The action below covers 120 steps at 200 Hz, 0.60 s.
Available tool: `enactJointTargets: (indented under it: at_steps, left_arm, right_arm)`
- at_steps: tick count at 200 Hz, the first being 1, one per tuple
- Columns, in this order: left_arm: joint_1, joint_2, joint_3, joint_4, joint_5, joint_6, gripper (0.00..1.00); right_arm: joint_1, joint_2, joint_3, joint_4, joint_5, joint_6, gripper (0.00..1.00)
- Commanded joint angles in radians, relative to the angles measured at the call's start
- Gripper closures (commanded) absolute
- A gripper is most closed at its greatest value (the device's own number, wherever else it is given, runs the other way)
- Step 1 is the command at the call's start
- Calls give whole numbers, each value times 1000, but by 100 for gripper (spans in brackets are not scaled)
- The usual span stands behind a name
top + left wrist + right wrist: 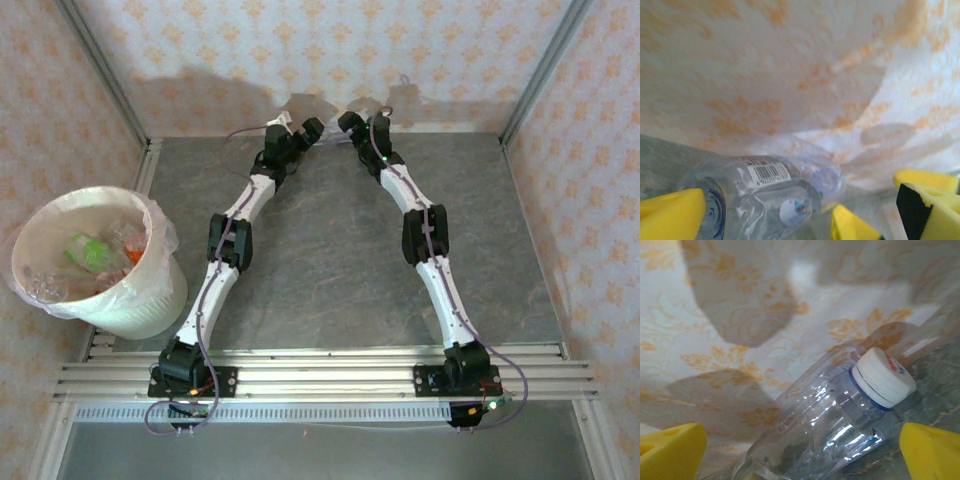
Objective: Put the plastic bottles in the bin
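Two crumpled clear bottles lie by the back wall (pixel 330 60): light, thin-walled, slick. Mid-body looks the best grab, not the neck. The left fingers (pixel 670 215) spread wide beside the barcode bottle (pixel 760 200), the right fingers (pixel 670 450) flank the white-capped bottle (pixel 825 425), gripping nothing. The bin (pixel 150 300) sits far left.

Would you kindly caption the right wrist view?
Open right gripper flanking a clear bottle with a white cap, beside the patterned wall.

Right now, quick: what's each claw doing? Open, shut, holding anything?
Left claw: open, with a barcoded bottle lying between, not gripped.
Right claw: open, with a white-capped bottle lying between, not gripped.
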Motion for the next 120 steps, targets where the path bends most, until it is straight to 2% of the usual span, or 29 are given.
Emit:
enactJointTargets:
  at_steps: [1,33,49,58,78,120]
  left_arm:
    - [-6,-139,-38,-112,160,105,1]
    - [-49,-221,-108,-218,285,172,6]
    - [-66,-287,-167,-330,290,243,3]
    - [-76,-350,-259,-340,287,275,3]
    - [-99,-512,-519,-239,296,304,2]
    - [-119,-771,-816,-241,238,400,0]
  right_arm:
    - [-36,-29,8,-62,24,-24,1]
    - [-69,-92,-57,-135,2,-10,1]
    - [-80,-148,-86,-249,81,1,1]
    - [-83,-184,-111,-304,119,20,1]
    - [-84,-241,-154,-382,140,58,1]
    - [-82,-260,-153,-466,113,143,1]
